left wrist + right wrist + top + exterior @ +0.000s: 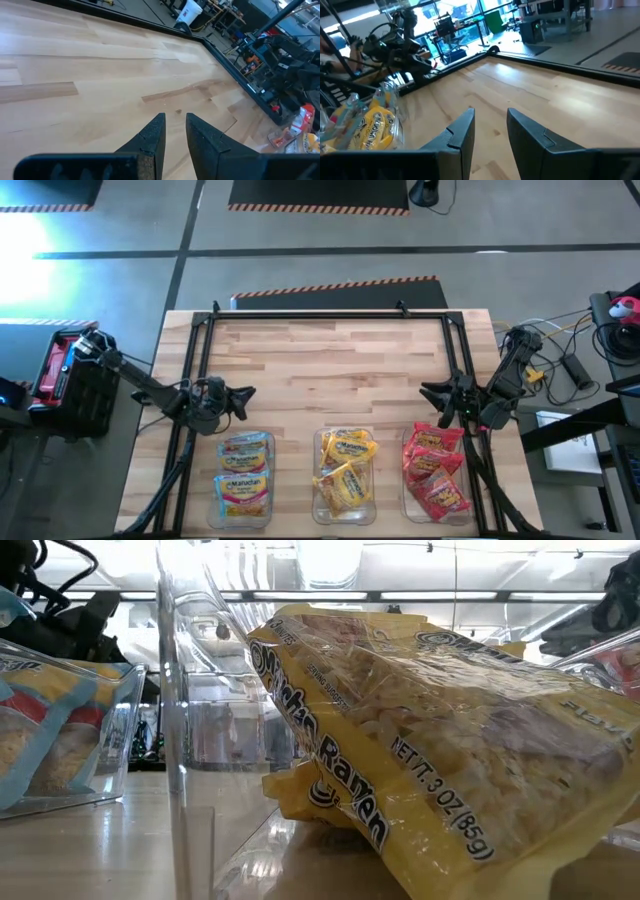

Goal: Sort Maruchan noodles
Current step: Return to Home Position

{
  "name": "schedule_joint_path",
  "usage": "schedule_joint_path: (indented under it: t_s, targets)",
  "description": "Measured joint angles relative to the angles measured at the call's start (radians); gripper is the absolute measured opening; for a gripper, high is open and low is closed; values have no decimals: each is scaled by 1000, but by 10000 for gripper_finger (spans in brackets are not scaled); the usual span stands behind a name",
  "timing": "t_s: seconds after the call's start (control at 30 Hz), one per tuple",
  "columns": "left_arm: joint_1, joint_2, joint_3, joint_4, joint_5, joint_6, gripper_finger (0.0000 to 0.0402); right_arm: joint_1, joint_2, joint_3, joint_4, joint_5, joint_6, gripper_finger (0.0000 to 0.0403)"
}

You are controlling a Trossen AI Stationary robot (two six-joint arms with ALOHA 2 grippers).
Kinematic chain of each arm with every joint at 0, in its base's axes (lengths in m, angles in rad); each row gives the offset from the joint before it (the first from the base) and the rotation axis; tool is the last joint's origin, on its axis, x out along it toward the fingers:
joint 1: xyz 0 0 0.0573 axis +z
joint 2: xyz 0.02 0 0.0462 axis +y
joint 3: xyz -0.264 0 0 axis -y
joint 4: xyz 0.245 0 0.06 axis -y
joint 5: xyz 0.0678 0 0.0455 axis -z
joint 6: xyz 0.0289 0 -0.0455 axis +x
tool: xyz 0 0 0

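The Maruchan noodles lie sorted by colour in three clear bins along the table's near edge. Pale blue packets (pixel 245 472) fill the left bin, yellow ones (pixel 345 470) the middle bin and red ones (pixel 436 470) the right bin. In the low view a yellow packet (pixel 440 760) leans tilted inside its bin, with blue packets (pixel 40 730) to its left. My left gripper (pixel 250 392) (pixel 175 117) hovers just beyond the left bin, shut and holding nothing. My right gripper (pixel 426 390) (pixel 490 112) hovers beyond the right bin, partly open and holding nothing.
Bare wood (pixel 330 360) spans the table's middle and far part between the two grippers. A black frame rail (pixel 330 313) runs along the far edge and both sides. A red and black box (pixel 65 370) stands off the table's left side.
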Motion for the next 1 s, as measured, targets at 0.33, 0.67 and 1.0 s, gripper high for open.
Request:
schedule_joint_path:
  t_s: [0.33, 0.67, 1.0]
  targets:
    - [0, 0, -34, 9, 20, -7, 59, 0, 0, 1, 2, -1, -8, 102]
    - [0, 2, -36, 43, 46, 91, 59, 0, 0, 1, 2, -3, -8, 102]
    - [0, -148, -36, 132, 253, 480, 59, 0, 0, 1, 2, -2, -8, 102]
